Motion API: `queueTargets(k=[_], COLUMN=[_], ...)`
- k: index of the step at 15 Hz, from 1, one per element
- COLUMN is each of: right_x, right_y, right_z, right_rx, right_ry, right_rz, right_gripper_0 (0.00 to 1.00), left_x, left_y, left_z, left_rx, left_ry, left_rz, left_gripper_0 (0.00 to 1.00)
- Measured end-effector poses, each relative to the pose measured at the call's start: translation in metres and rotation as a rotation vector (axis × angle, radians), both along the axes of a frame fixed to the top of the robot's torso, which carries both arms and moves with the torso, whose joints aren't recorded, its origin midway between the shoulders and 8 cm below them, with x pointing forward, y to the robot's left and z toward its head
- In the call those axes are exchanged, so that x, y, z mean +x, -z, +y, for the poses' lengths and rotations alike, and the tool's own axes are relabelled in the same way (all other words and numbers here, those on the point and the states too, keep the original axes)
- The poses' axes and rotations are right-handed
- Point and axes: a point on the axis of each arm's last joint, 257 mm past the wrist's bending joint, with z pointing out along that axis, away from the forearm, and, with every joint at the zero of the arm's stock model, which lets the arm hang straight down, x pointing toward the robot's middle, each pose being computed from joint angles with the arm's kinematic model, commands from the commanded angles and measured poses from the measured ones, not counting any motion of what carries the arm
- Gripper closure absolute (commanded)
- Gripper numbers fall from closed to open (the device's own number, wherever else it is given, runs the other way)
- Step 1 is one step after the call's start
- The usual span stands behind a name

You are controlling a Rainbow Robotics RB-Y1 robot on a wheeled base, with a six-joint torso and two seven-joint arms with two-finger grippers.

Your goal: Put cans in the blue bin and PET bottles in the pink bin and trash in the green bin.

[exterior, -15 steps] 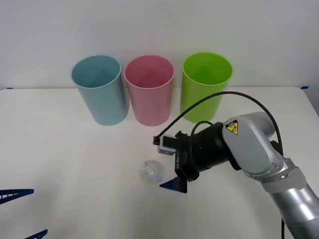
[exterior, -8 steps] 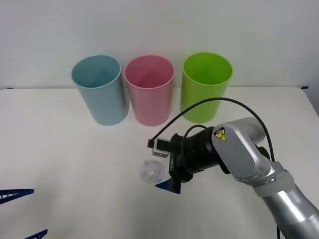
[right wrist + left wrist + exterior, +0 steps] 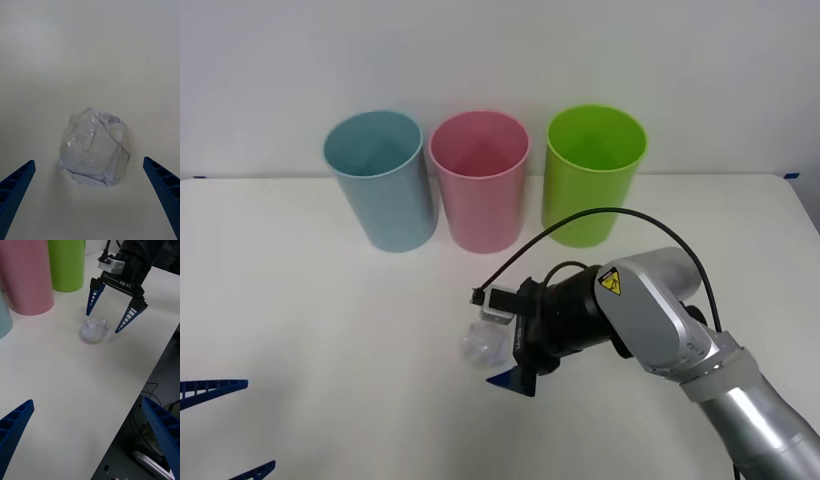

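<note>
With the trash point(image 3: 483, 345) lying on the counter point(image 3: 310, 320) between its spread fingers, the right end effector point(image 3: 498, 352) should advance until centred, then close gently, since film crushes and slips.

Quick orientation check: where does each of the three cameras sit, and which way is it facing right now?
Front view: above the arms, looking down at the table and the blue bin, pink bin and green bin; right arm reaching in, right pincer at the trash.
Right wrist view: close over the trash, open fingers either side.
Left wrist view: parked left pincer open, facing the right pincer.
Shared: the trash shows in all three.
</note>
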Motion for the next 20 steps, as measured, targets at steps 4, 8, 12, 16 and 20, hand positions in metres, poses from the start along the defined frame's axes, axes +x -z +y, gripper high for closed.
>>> queueTargets(k=[4,8,12,16,20], right_x=[-0.001,0.004,0.008,0.012,0.008], right_y=[0.002,0.010,0.013,0.020,0.021], right_z=[0.006,0.012,0.015,0.015,0.020], right_rx=[0.002,0.001,-0.001,-0.005,0.006], right_ry=[0.008,0.026,0.036,0.041,0.032], right_rz=[0.003,0.009,0.004,0.003,0.013], right_gripper_0=[0.00,0.00,0.00,0.00,0.00], left_x=[0.000,0.000,0.000,0.000,0.000], left_y=[0.000,0.000,0.000,0.000,0.000], left_z=[0.000,0.000,0.000,0.000,0.000], left_rx=[0.000,0.000,0.000,0.000,0.000], left_ry=[0.000,0.000,0.000,0.000,0.000], left_rz=[0.000,0.000,0.000,0.000,0.000], left_gripper_0=[0.00,0.00,0.00,0.00,0.00])
